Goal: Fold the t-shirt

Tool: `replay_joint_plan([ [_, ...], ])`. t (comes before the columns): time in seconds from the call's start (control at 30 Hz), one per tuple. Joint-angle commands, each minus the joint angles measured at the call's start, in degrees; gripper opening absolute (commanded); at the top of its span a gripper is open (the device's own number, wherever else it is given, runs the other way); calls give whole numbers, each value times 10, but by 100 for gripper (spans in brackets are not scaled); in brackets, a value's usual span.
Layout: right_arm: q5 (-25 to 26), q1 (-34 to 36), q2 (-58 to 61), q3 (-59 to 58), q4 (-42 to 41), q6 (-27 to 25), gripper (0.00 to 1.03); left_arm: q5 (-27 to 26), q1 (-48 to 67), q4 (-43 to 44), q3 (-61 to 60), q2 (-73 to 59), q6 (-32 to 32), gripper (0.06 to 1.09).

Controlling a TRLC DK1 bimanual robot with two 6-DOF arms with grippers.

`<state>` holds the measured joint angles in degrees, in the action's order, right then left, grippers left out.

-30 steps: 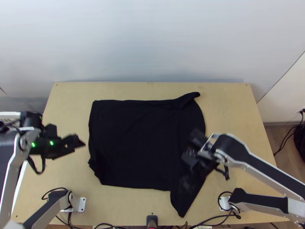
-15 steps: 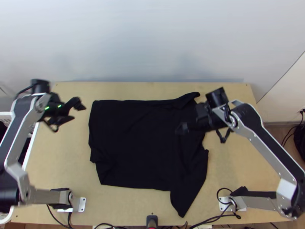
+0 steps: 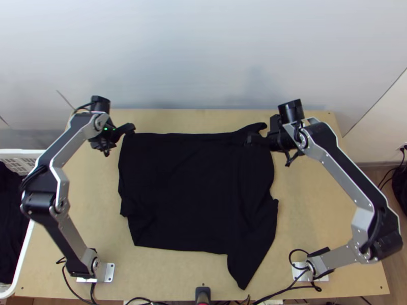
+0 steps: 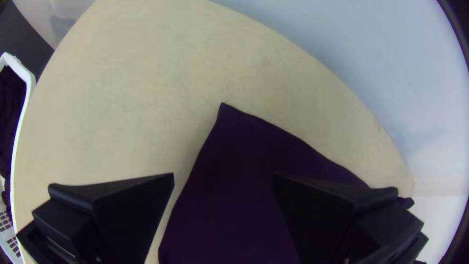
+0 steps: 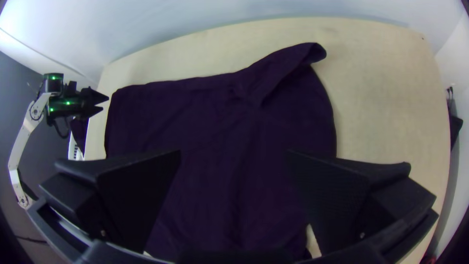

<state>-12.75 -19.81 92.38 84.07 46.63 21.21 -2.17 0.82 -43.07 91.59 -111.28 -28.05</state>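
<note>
Near the far corners of the black t-shirt (image 3: 193, 193) in the top view, the left end effector (image 3: 119, 141) and right end effector (image 3: 254, 136) point inward; a white basket (image 3: 20, 151) sits beside the surface (image 3: 305, 218), the shirt lying spread mid-surface. The left wrist view shows fingers spread near a pointed corner; the right, spread fingers and a turned-over far edge.

Light wooden table (image 3: 315, 208), black t-shirt (image 3: 196, 190) on top, mostly spread
</note>
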Motion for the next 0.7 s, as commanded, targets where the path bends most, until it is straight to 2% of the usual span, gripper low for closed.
replay_joint_plan([
  [0.0,25,25,49,32,-23,1,99,44,17,22,45,-82,14,103],
  [0.23,31,28,63,32,-23,1,99,65,18,40,78,-111,27,103],
  [0.37,39,37,82,42,-30,1,99,72,23,39,94,-123,27,97],
  [0.57,59,45,124,71,-51,3,99,72,35,34,88,-126,32,76],
  [0.6,63,45,134,75,-55,3,99,72,37,35,87,-126,32,70],
  [0.67,71,45,156,85,-63,4,99,72,38,43,83,-125,33,51],
])
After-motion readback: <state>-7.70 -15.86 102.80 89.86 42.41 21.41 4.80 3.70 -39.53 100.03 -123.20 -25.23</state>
